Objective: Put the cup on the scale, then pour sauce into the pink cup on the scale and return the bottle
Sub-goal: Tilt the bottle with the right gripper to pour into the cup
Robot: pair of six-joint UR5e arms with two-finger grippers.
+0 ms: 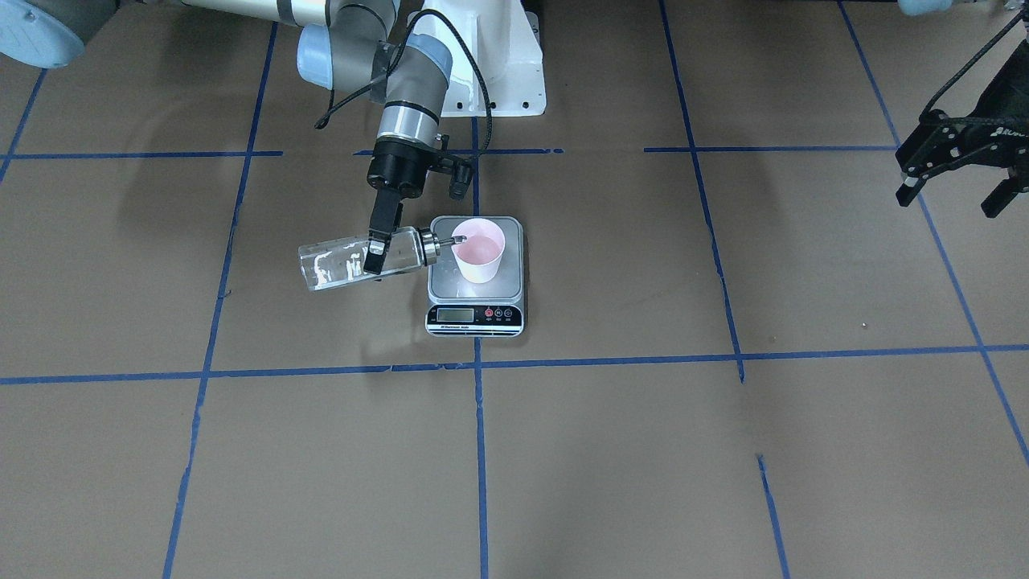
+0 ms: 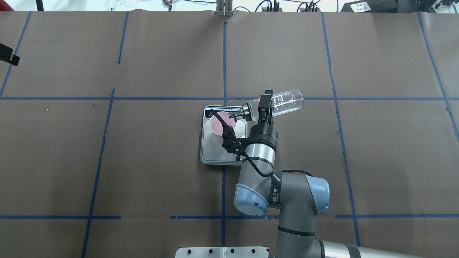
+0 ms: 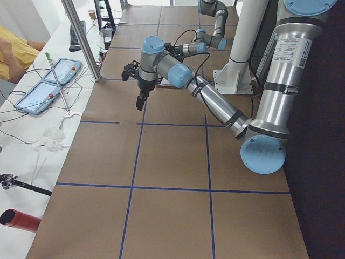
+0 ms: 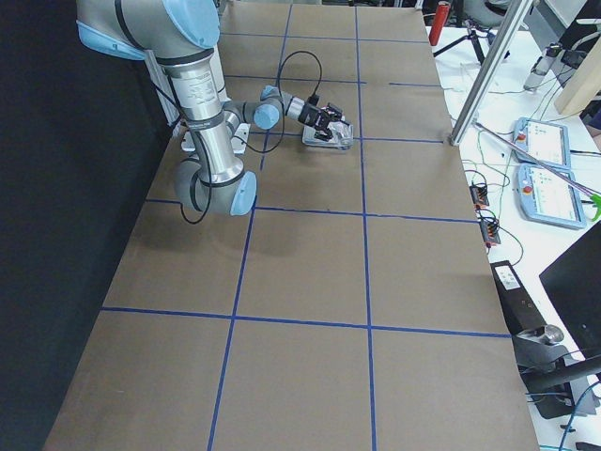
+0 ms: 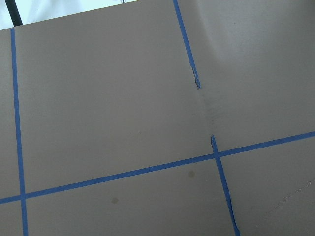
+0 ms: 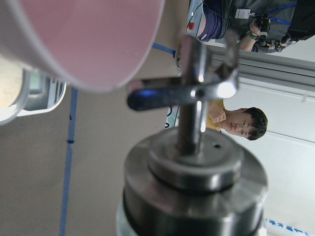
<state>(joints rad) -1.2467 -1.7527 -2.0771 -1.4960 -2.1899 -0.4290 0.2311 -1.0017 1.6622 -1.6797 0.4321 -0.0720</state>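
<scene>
One step done: cup (image 1: 479, 249) stands on scale (image 1: 476, 315) platform, desk (image 1: 643, 450) centre. Pour in hand: right end effector (image 1: 375, 256) clamps bottle (image 1: 334, 265) near-horizontal, spout (image 1: 458, 239) over cup rim. Bottle return outstanding. Left end effector (image 1: 953, 201) spread, empty, near desk's edge.

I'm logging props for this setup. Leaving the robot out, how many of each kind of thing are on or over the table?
Cups: 1, the pink cup, standing on the scale
Scales: 1, the scale
Bottles: 1, the glass bottle, tipped in the right claw
Total: 3
</scene>
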